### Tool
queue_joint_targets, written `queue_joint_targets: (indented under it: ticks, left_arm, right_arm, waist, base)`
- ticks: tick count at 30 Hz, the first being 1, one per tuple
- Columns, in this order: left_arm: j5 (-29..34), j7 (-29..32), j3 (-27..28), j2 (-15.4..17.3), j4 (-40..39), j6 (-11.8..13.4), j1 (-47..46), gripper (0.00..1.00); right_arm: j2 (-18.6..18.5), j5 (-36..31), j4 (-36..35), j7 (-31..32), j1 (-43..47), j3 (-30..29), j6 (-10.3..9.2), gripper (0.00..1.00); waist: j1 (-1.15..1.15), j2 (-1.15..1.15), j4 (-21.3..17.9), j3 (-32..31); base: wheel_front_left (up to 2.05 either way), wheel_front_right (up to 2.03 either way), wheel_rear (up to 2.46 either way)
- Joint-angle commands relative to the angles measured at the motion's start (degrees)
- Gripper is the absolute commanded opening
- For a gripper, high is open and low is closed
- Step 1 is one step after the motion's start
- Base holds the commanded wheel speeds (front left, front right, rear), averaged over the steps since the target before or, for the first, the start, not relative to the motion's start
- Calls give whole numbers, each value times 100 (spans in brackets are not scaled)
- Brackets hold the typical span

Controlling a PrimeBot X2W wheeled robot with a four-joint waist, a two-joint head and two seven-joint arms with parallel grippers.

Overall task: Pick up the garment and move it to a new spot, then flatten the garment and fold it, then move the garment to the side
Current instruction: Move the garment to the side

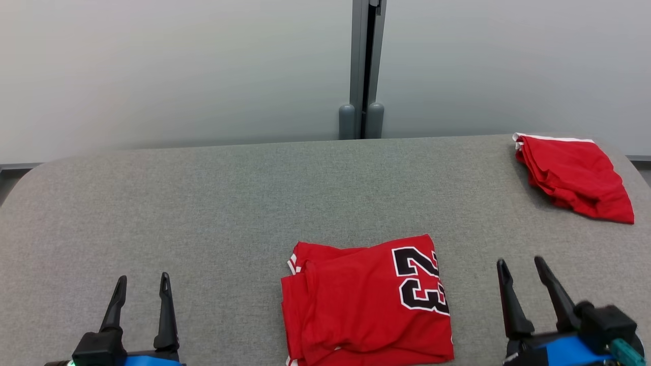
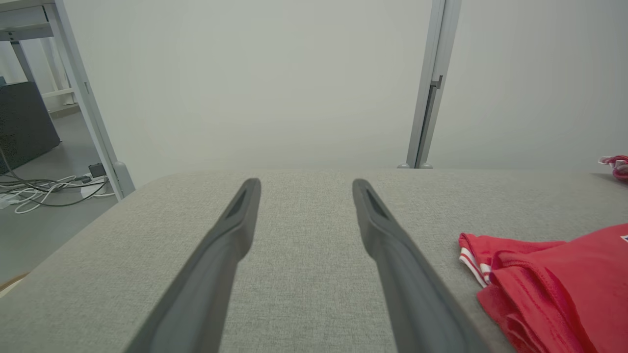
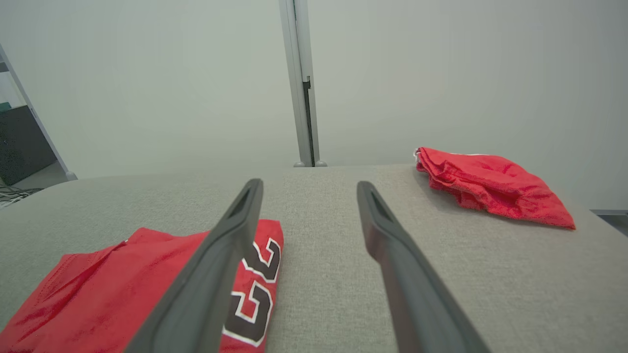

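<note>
A red jersey with a black "23", the garment [image 1: 366, 300], lies folded in a rough rectangle at the near middle of the grey table [image 1: 229, 203]. Its edge appears in the left wrist view [image 2: 554, 284] and in the right wrist view [image 3: 122, 289]. My left gripper [image 1: 142, 284] stands open at the lower left, well apart from the garment, with bare table between its fingers [image 2: 230, 235]. On the garment's other side, my right gripper [image 1: 524, 267] is open too, close to its right edge and holding nothing [image 3: 306, 189].
A second red garment [image 1: 574, 175] lies bunched at the table's far right corner, also seen as a red heap [image 3: 490, 184]. A grey partition wall with a vertical post [image 1: 362, 66] stands behind the table. Cables [image 2: 44, 189] lie on the floor beyond the table's left end.
</note>
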Motion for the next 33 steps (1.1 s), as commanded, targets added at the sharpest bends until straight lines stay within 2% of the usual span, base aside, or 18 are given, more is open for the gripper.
queue_joint_targets:
  ticks: [1,7,13,23,33]
  left_arm:
    - [29,-26,31,-12,-30,-18,-118,100]
    - [70,-26,-80,-67,-25,-41,-265,100]
    - [103,-26,-207,-141,-55,-63,-452,100]
    - [108,-26,-311,-191,67,-118,-723,100]
    - [158,-26,-283,-202,116,-147,-806,100]
  right_arm:
    - [-67,55,-4,3,-253,62,3,100]
    - [-135,128,222,352,-883,329,3,100]
    - [-124,146,894,765,-1355,582,2,100]
    - [-165,217,2215,584,-1620,643,2,100]
    - [-55,377,3262,370,-1764,779,2,100]
  waist:
    - [0,0,16,29]
    - [0,0,143,165]
    - [0,0,347,418]
    - [0,0,622,723]
    - [0,0,665,841]
  base:
    - [0,0,0]
    - [0,0,0]
    - [0,0,0]
    - [0,0,0]
    - [0,0,0]
